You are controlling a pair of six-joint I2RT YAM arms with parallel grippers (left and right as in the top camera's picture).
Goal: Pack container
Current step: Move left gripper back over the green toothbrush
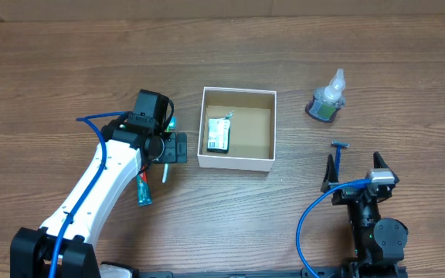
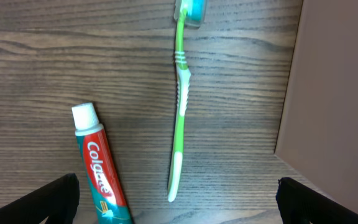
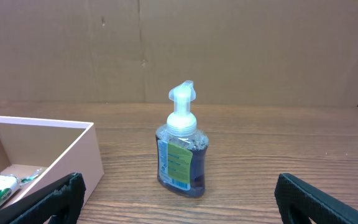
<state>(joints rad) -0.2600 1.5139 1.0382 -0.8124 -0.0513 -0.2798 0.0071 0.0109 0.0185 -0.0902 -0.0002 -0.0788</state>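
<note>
Beside container (image 1: 236,162) | toothpaste tube (image 2: 101,180) cut off, toothbrush (image 2: 180,106) head cropped | left fingers (image 2: 55,200) spread, empty | right fingers (image 3: 51,198) spread, empty

Open white container (image 1: 236,161), mid-table, upright

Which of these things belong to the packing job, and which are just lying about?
For the job, probably:
container
white packet, already inside it
toothbrush
toothpaste
pump bottle
razor

Just there:
table
cardboard backdrop
No loose item looks unrelated.
</note>
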